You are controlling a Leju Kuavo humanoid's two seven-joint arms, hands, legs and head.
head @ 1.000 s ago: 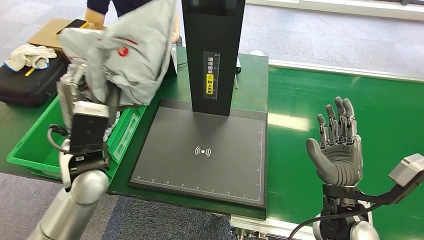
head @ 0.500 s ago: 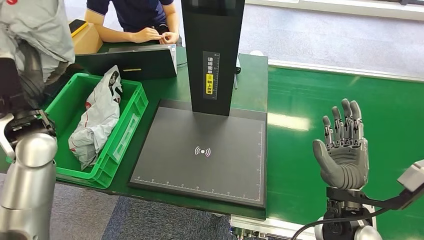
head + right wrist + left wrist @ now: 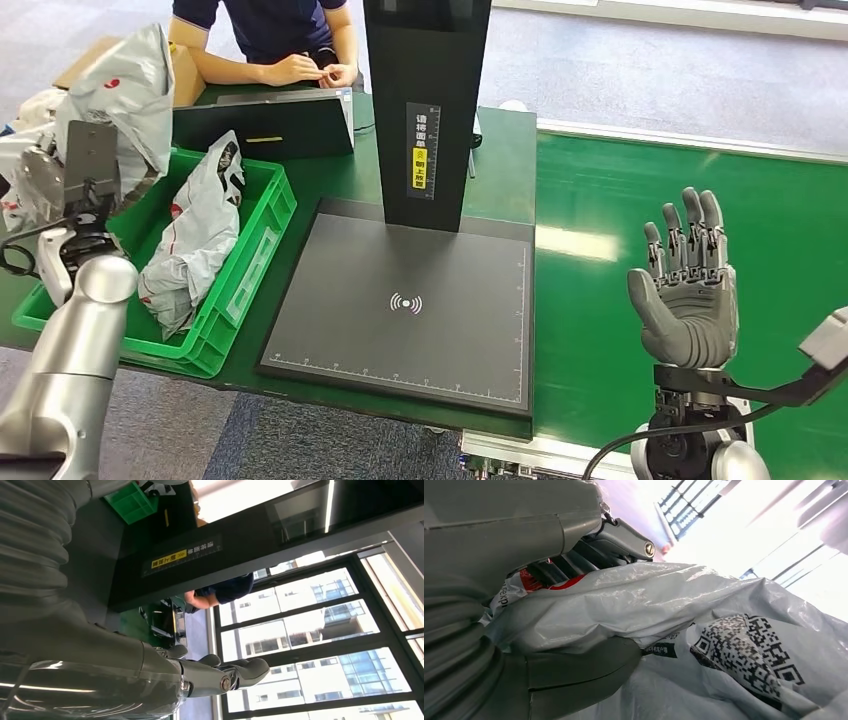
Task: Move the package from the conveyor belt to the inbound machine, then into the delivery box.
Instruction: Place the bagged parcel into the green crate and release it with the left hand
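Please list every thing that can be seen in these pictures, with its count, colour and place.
Grey package: one, grey plastic with red print, held up over the far left end of the green bin; its QR label shows in the left wrist view.
Second package: one, grey-white with red marks, lying inside the bin.
Green bin: one, green, left of the scanner.
Inbound machine: one, black plate with a black column, at the table's centre.
Conveyor belt: one, green, on the right.
Dark folder-like panel: one, behind the bin.
Person: one, blue top, seated beyond the table.
Left hand: grips the grey package.
Right hand: grey, open, raised over the belt.
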